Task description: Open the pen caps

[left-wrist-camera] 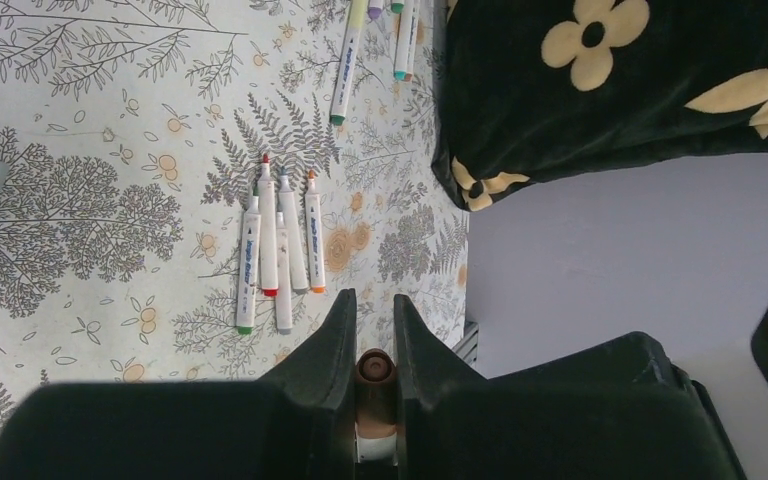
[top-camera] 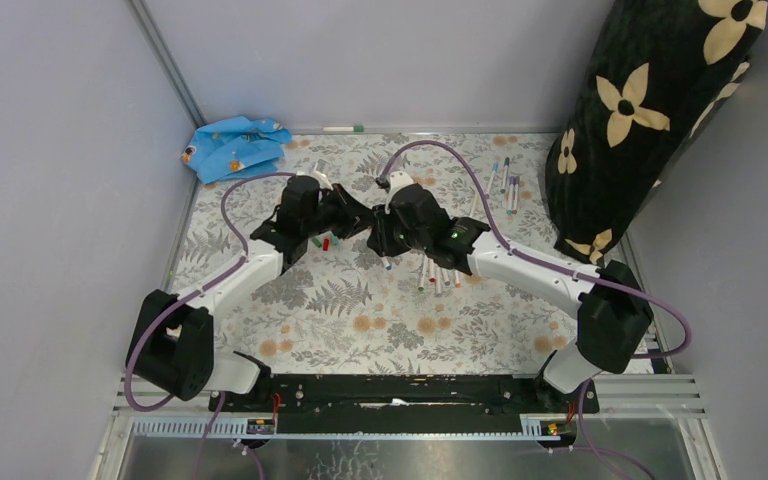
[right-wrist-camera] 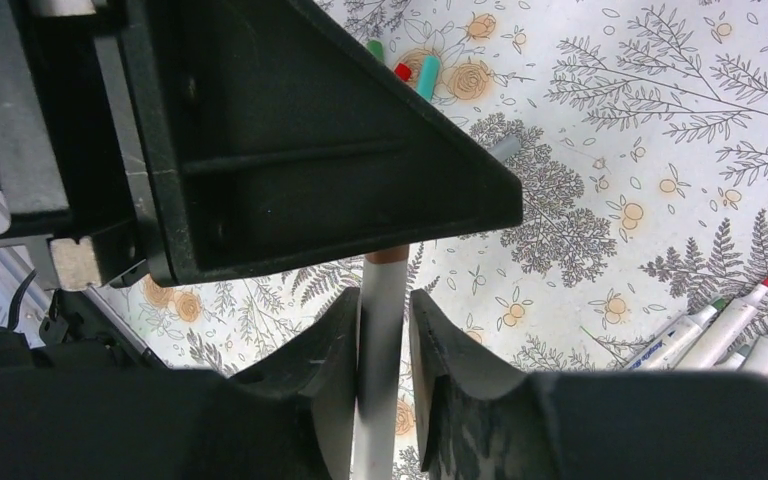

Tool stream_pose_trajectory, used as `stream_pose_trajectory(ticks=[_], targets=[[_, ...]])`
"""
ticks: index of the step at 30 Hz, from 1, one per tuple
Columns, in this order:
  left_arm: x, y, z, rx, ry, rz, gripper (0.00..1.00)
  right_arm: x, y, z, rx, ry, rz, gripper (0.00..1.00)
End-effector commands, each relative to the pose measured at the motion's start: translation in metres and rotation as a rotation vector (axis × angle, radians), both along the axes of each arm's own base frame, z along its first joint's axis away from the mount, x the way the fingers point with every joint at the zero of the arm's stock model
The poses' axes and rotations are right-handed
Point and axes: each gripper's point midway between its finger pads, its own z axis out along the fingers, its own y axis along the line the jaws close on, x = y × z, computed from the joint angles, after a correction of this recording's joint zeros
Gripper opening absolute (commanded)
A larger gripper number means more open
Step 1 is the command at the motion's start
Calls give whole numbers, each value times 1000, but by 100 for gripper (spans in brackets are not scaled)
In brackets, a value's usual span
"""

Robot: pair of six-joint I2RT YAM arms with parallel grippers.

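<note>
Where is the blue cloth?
In the top view, the blue cloth lies crumpled in the far left corner, with a lone pen just to its right.

A lab robot cell: plain grey wall panels (top-camera: pixel 50 150) box in a fern-print table (top-camera: pixel 360 335) edged by aluminium rail (top-camera: pixel 650 395).
</note>
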Motion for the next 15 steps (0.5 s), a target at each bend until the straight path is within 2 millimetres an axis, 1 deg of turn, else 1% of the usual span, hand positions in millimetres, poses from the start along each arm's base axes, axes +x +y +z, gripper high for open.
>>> stream_pose_trajectory(ticks=[1, 4, 5, 9, 11, 15], targets=[[-1, -5, 28, -64, -70, -19, 0, 8, 17, 25, 67, -46, 7, 26], [0, -3, 28, -51, -74, -6, 0, 9, 18, 21, 59, -39, 5, 2], [1, -3, 27, -46, -74, -1, 0, 9, 18, 20, 54, -37, 5, 0], [14, 5, 18, -30, -65, 61, 0, 7, 14, 8, 15, -13, 3, 0], [28, 14, 14, -20, -56, 116, 0, 4, 11, 0, -3, 1, 5, 0], [57, 24, 8, -9, -37, 186, 0, -8, 0, -24, -30, 40, 6, 0]])
